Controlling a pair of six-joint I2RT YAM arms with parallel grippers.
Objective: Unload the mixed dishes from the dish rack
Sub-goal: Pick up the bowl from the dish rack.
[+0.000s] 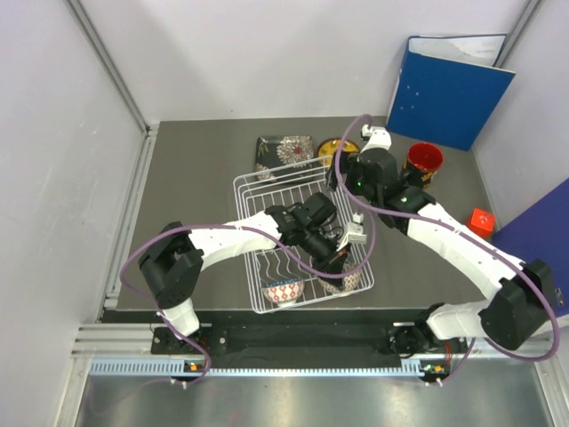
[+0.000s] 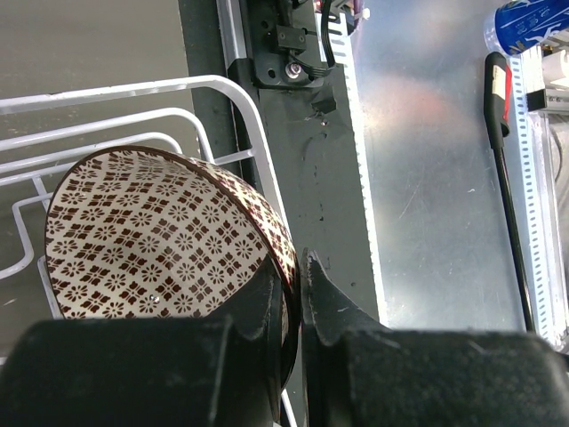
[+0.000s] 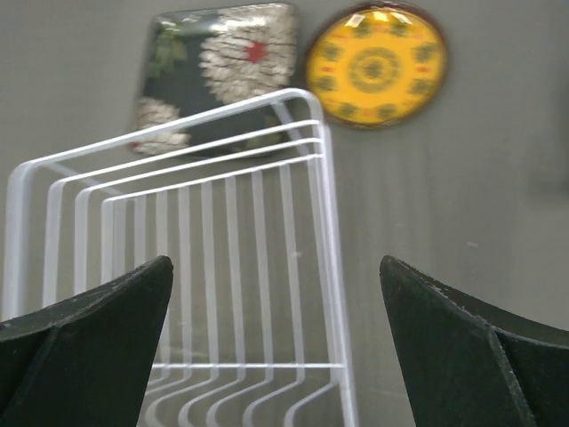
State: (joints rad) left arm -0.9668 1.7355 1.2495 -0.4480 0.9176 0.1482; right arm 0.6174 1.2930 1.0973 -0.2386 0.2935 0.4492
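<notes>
The white wire dish rack (image 1: 252, 191) stands mid-table. My left gripper (image 1: 345, 269) is shut on the rim of a brown-patterned bowl (image 2: 160, 236) at the rack's near right corner, one finger inside the rim and one outside (image 2: 298, 277). A second patterned bowl (image 1: 283, 291) lies in the rack's near left part. My right gripper (image 3: 276, 276) hangs open above the rack's far right corner (image 3: 307, 178), holding nothing. Behind the rack on the table lie the black floral plate (image 1: 283, 151) and the yellow plate (image 1: 336, 147). The red mug (image 1: 424, 160) stands to the right.
A blue binder (image 1: 449, 89) leans on the back wall. A small red cube (image 1: 481, 222) sits at the table's right side beside another blue panel (image 1: 542, 231). Past the near edge is a metal ledge with a black-handled tool (image 2: 502, 178).
</notes>
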